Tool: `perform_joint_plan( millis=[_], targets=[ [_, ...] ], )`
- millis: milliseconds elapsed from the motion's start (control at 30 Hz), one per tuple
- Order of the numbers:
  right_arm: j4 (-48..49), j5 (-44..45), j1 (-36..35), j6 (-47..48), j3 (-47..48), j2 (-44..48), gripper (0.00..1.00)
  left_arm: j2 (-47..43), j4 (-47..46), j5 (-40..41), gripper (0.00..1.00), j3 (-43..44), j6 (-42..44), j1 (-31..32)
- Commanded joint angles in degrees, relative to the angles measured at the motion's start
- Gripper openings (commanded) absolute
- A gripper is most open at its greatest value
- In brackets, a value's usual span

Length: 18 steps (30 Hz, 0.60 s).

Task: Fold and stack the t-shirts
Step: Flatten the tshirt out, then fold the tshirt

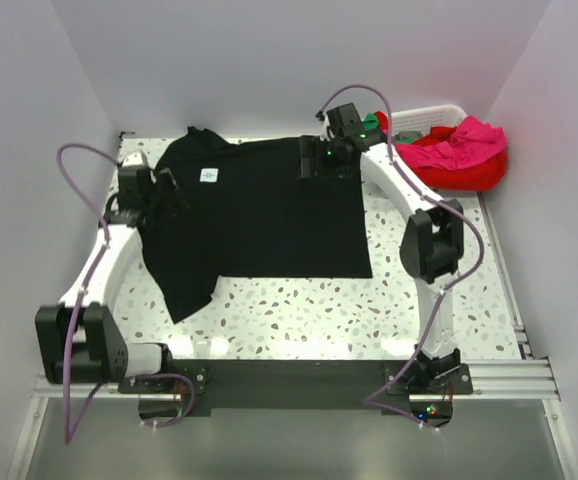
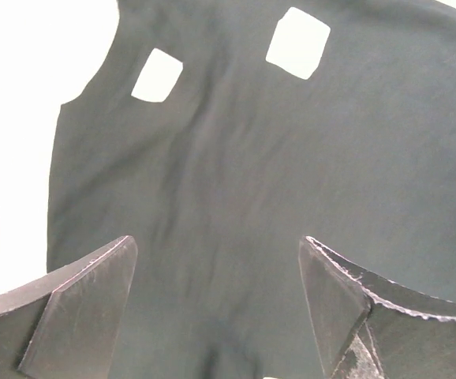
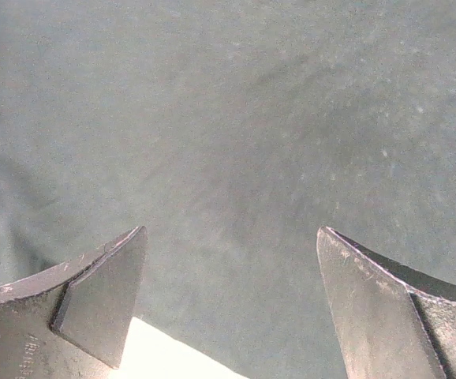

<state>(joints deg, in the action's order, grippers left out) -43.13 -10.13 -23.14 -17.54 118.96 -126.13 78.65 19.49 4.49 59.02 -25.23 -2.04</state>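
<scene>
A black t-shirt (image 1: 259, 215) lies spread on the speckled table (image 1: 299, 310), its white neck label (image 1: 209, 175) showing at the upper left. My left gripper (image 1: 164, 195) hangs open over its left part; the left wrist view shows black cloth (image 2: 236, 174) and white labels (image 2: 297, 43) between spread fingers (image 2: 94, 300). My right gripper (image 1: 319, 160) hangs open over the shirt's far right edge; its wrist view is filled with black cloth (image 3: 236, 142). Red and magenta-pink shirts (image 1: 459, 155) lie heaped at the back right, with a bit of green one (image 1: 371, 124) beside.
A white slatted basket (image 1: 424, 120) stands at the back right under the heaped shirts. White walls close in the left, far and right sides. A metal rail (image 1: 499, 375) runs along the near edge by the arm bases.
</scene>
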Motion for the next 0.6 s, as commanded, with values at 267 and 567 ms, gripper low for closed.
perform_joint_plan(
  millis=[267, 567],
  targets=[
    [1.65, -3.49, 0.28, -2.06, -18.05, 15.29, 0.91, -21.87, 20.31, 8.34, 0.69, -19.82, -21.42, 1.25],
    [2.0, -3.58, 1.25, -2.5, -20.95, 16.79, 0.91, -24.42, 26.82, 5.61, 0.59, -26.77, -29.25, 1.6]
  ],
)
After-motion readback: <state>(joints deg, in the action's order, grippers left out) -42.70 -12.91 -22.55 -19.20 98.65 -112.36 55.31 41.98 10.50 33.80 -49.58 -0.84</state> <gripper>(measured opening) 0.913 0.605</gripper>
